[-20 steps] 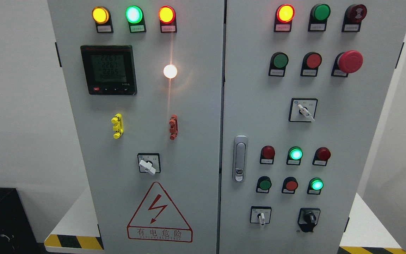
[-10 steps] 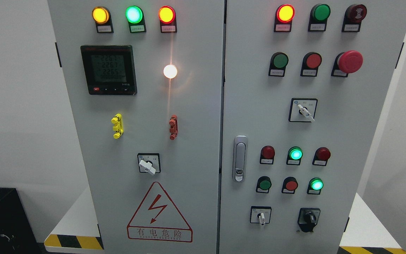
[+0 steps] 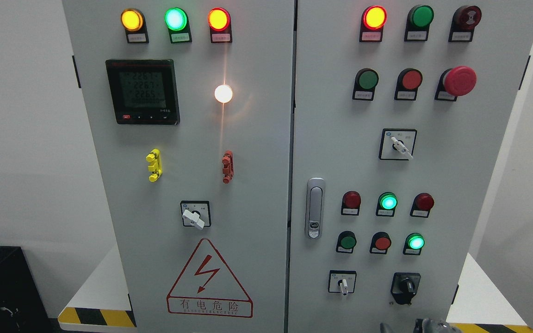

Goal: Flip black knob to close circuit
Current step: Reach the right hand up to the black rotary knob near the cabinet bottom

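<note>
The black knob (image 3: 405, 286) sits on a black plate at the lower right of the grey cabinet's right door (image 3: 456, 185). Its handle leans slightly left of upright. The tips of my right hand (image 3: 426, 325) just show at the bottom edge, below and slightly right of the knob, not touching it. Too little of the hand shows to tell how it is held. My left hand is out of view.
A white selector switch (image 3: 343, 284) sits left of the knob, with lit green lamps (image 3: 415, 242) and red buttons above. A door handle (image 3: 314, 208) is at the door's left edge. A red mushroom stop button (image 3: 459, 81) protrudes at upper right.
My right hand's tips have come into view at the bottom edge under the black knob. The panel and knob look unchanged.
</note>
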Tool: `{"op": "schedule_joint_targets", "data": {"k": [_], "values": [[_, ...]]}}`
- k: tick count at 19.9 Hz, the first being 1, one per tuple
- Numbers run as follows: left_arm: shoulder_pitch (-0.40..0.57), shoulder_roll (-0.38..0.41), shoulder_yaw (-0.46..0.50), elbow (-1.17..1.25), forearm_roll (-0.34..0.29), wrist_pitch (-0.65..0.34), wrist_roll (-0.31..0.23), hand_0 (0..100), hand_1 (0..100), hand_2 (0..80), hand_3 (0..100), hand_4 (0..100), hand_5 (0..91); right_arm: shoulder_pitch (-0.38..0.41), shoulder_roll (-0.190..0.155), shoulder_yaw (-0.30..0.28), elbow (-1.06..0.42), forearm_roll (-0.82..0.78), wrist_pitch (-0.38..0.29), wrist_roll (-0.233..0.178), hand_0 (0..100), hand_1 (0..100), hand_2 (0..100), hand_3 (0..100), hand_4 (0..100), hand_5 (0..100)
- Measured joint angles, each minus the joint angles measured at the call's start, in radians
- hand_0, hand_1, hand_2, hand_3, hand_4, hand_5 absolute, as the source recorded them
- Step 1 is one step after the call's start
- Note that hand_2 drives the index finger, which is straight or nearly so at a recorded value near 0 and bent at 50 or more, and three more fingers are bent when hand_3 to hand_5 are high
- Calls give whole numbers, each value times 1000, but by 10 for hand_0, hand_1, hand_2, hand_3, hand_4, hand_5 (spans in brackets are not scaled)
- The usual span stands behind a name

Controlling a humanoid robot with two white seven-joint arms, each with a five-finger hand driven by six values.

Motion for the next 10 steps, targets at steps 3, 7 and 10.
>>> {"op": "schedule_joint_targets", "data": {"k": [3, 7, 10], "values": [[0, 0, 0, 0, 0, 0, 0, 120, 556, 0, 0, 0, 0, -13, -1, -6, 2, 0, 2, 4, 0, 0, 865, 1000, 962, 978], [0, 0, 0, 0, 0, 0, 0, 120, 556, 0, 0, 0, 0, -30, -2, -14, 2, 1, 5, 16, 0, 0, 865, 1000, 963, 978], [0, 0, 0, 0, 0, 0, 0, 120, 556, 0, 0, 0, 0, -42, -3, -19, 3, 1, 5, 20, 0, 0, 865, 1000, 964, 978]]}}
